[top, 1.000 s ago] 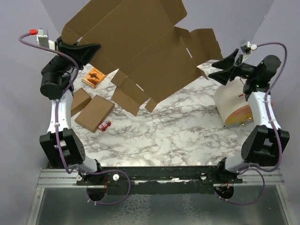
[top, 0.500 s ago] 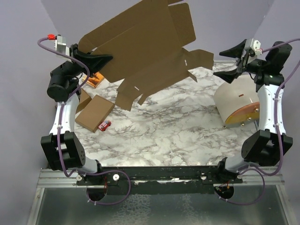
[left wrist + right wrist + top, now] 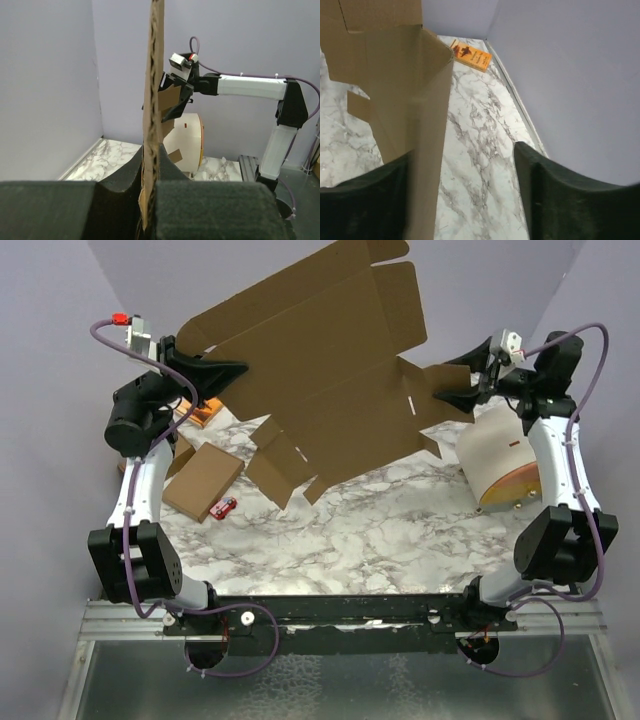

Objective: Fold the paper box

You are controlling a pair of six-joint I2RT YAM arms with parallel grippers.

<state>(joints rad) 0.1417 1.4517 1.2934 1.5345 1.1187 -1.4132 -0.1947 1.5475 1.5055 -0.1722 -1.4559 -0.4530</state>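
The left gripper (image 3: 236, 368) is clamped tight on the left edge of the paper box (image 3: 320, 370). In its wrist view the cardboard stands edge-on, pinched between the two pads. That one pinch carries the whole sheet, which hangs tilted in the air between the two grippers, well above the table (image 3: 380, 530). The right gripper (image 3: 441, 386) stands wide apart around a side flap at the sheet's far end and holds nothing. In its wrist view the flap runs close along one finger (image 3: 365, 195) with a broad gap to the other, and I cannot tell whether it touches. The risk, as I judge it, is that the big sheet, held by a single edge, sags or swings, so the flap slips out of the open jaws before they close. The jaws might also close on a bent corner and crease it off its fold line, and a pull by either arm could drag the cardboard out of the left pinch. Below the left jaws lie an orange book (image 3: 471, 56), two small flat boxes (image 3: 203, 481) and a red thing (image 3: 225, 507). Below the right jaws sits a round cream thing (image 3: 498, 462), near the hanging flaps. Between the jaws, under the sheet, the marble offers open room to lay it down, while the walls stand close behind both grippers.
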